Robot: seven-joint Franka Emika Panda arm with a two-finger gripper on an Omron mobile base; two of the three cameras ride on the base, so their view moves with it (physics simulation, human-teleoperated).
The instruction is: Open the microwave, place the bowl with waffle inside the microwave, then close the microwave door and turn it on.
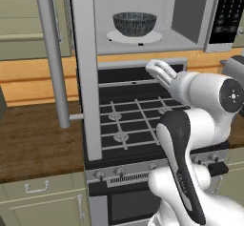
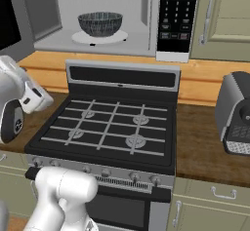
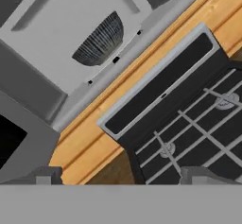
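The microwave [image 2: 177, 15] stands open above the stove, its pale cavity exposed. The speckled grey-blue bowl [image 1: 135, 24] [image 2: 100, 23] [image 3: 100, 41] sits on the white turntable inside. The waffle is hidden; the bowl's wall blocks the view into it. The microwave door [image 1: 86, 67] is swung out toward the camera on the left, its long silver bar handle [image 1: 52, 53] upright. My gripper [image 3: 125, 178] [image 1: 155, 68] hovers over the stove's back panel, below and in front of the cavity, clear of the bowl. It is open, with nothing between its fingertips [image 3: 47, 176].
A black gas stove [image 2: 112, 127] with grates and silver knobs lies under the arm. A wooden counter [image 1: 33, 139] runs on both sides. A dark coffee machine sits on the right counter. Beige cabinets line the wall and floor.
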